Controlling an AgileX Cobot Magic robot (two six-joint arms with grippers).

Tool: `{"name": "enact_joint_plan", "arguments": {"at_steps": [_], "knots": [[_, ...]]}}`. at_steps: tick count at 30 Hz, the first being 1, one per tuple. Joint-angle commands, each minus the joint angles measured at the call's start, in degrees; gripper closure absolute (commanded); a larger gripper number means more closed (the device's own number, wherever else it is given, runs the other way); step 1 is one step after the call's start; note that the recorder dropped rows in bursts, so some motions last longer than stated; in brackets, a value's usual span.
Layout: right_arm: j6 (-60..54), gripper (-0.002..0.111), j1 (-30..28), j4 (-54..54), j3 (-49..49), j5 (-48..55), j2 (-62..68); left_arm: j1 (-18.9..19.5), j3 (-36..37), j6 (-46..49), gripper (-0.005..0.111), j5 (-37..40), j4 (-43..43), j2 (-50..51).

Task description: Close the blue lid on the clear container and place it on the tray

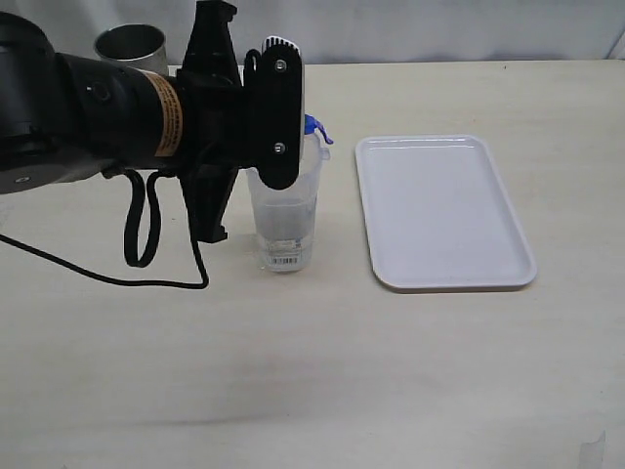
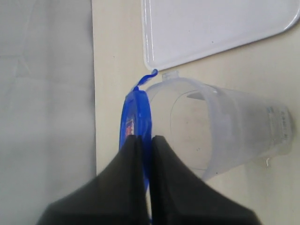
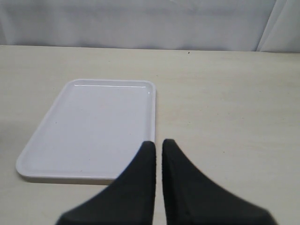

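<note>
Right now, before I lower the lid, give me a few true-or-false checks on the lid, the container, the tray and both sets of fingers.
1. The left fingers are shut on the blue lid. True.
2. The clear container stands on the tray. False: it stands upright on the table, beside the tray.
3. The blue lid lies flat over the container's mouth. False: it is held on edge at the rim.
4. The right fingers are shut and hold nothing. True.
</note>
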Motion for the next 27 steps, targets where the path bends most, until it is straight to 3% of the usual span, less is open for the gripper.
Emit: {"name": "enact_joint_plan", "arguments": {"at_steps": [1, 17, 23, 27], "knots": [[0.0, 0.103, -0.2, 0.1, 0.1, -0.2, -0.2, -0.2, 0.2, 0.0, 0.107, 1.3, -2.6, -0.3], [0.0, 0.103, -0.2, 0.1, 0.1, -0.2, -0.2, -0.2, 0.2, 1.5, 0.107, 1.9, -7.9, -0.3], [0.0, 0.103, -0.2, 0.1, 0.1, -0.2, -0.2, -2.8, 0.2, 1.7, 0.107, 3.1, -7.8, -0.3], [0.0, 0.103, -0.2, 0.1, 0.1, -0.2, -0.2, -2.8, 0.2, 1.7, 0.107, 7.6, -8.3, -0.3]]}}
